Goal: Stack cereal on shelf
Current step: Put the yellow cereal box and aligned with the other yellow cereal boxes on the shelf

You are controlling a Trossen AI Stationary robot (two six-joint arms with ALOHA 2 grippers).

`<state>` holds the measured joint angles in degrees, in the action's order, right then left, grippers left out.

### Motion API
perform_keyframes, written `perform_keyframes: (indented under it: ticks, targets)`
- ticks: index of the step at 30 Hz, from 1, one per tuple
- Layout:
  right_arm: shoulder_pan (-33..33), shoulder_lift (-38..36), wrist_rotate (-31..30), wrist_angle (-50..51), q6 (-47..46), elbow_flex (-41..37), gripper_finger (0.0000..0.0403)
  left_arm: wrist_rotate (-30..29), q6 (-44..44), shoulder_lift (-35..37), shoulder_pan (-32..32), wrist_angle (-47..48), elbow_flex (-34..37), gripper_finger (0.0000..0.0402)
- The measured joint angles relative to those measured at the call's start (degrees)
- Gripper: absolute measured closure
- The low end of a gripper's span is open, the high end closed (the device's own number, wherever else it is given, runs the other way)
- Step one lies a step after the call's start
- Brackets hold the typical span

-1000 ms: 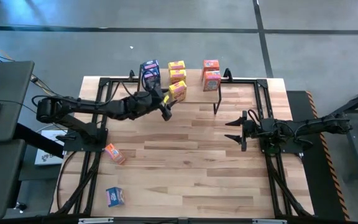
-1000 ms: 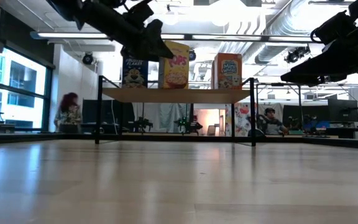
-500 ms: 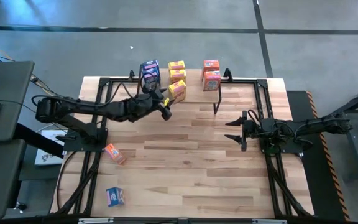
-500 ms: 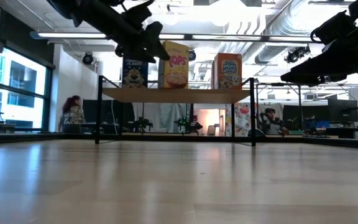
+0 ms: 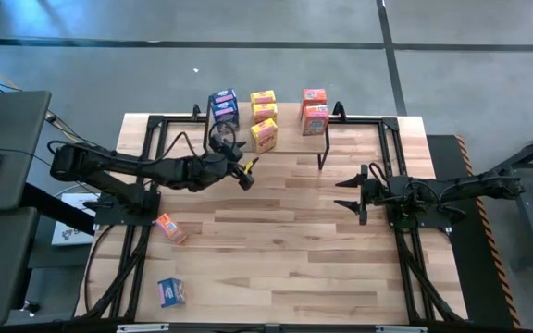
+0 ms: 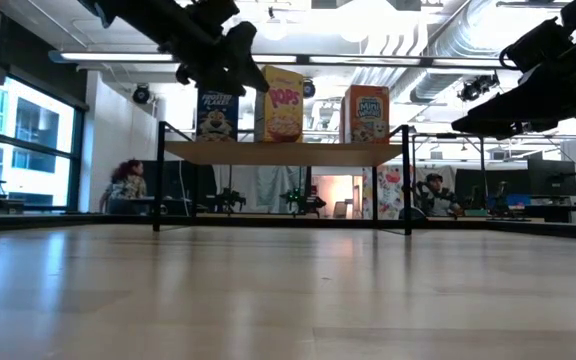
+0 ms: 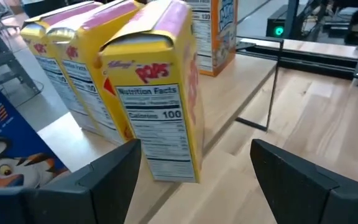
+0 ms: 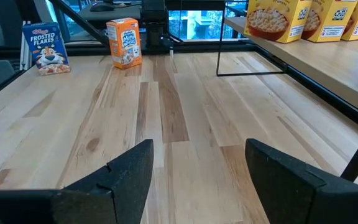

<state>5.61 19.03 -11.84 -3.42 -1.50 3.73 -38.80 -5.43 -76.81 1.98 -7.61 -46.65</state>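
The shelf [image 5: 290,129] stands at the table's far edge. On its wooden top stand blue cereal boxes [image 5: 223,106] at the left, three yellow ones [image 5: 264,113] in the middle and two orange-red ones [image 5: 314,109] at the right. My left gripper [image 5: 245,172] is open and empty, just in front of the nearest yellow box [image 7: 160,87] and apart from it. One orange-red box [image 5: 169,228] and one blue box [image 5: 171,292] rest on the table at the near left. My right gripper [image 5: 348,192] hovers open and empty over the table's right half.
The shelf's thin black legs [image 5: 322,153] stand on the table under its front edge. Black frame bars [image 5: 401,250] run along the table's left and right sides. Bare wood lies between the grippers and the near edge. People show in the room behind [image 6: 123,185].
My left gripper has drawn back from the nearest yellow box on the shelf, toward the table's near-left, and stays open. The yellow box stands where it was on the shelf. A person has walked in the room behind.
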Motion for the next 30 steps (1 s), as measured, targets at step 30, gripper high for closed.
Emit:
perform_keyframes:
  ticks: [30]
  targets:
    - [0.0, 0.0, 0.0, 1.1, 0.0, 0.0, 0.0155, 6.8, 6.1, -2.2, 6.3, -9.1, 0.0, 0.0107]
